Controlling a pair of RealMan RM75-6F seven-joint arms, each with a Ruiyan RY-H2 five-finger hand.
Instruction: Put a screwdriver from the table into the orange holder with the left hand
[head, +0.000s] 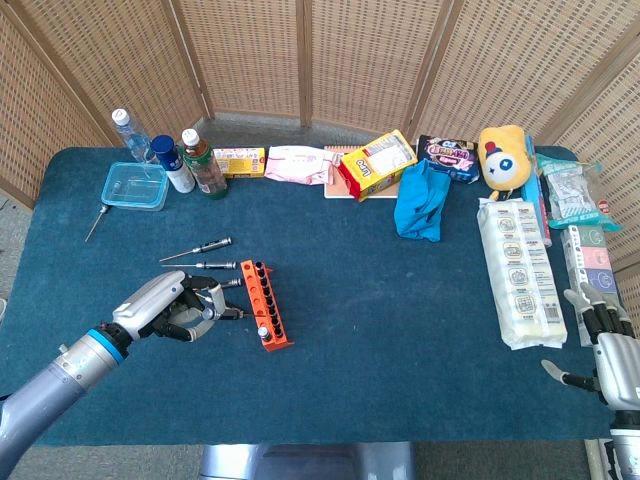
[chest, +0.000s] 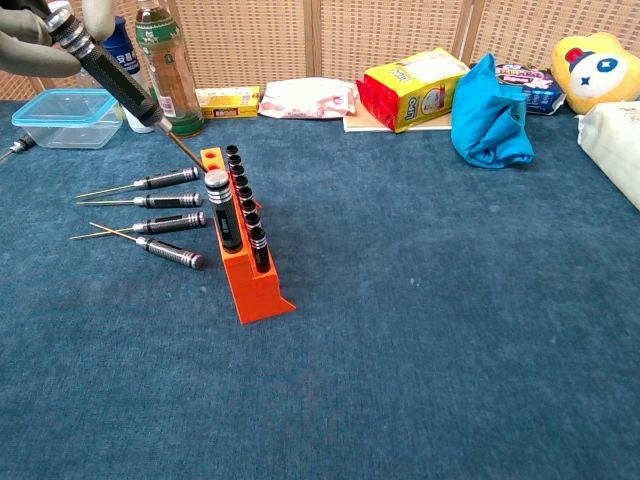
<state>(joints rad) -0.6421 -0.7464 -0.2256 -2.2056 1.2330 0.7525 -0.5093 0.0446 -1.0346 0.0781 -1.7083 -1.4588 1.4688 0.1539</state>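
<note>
The orange holder (head: 252, 292) (chest: 255, 290) stands left of the table's middle, with one black-handled screwdriver and a row of small black sockets upright in its holes. My left hand (head: 165, 312) (chest: 40, 30) grips a black-handled screwdriver (chest: 110, 72), tilted tip-down. Its tip hangs over the holder's near half. Several more screwdrivers (chest: 165, 200) (head: 200, 246) lie flat on the blue cloth left of the holder. My right hand (head: 615, 365) hangs above the table's near right corner, fingers apart, holding nothing.
Bottles (chest: 165, 65) and a clear plastic box (chest: 65, 115) stand at the back left. Snack packs (head: 375, 165), a blue cloth (head: 420, 200) and a yellow plush (head: 505, 155) line the back. Long white packets (head: 515, 270) lie along the right side.
</note>
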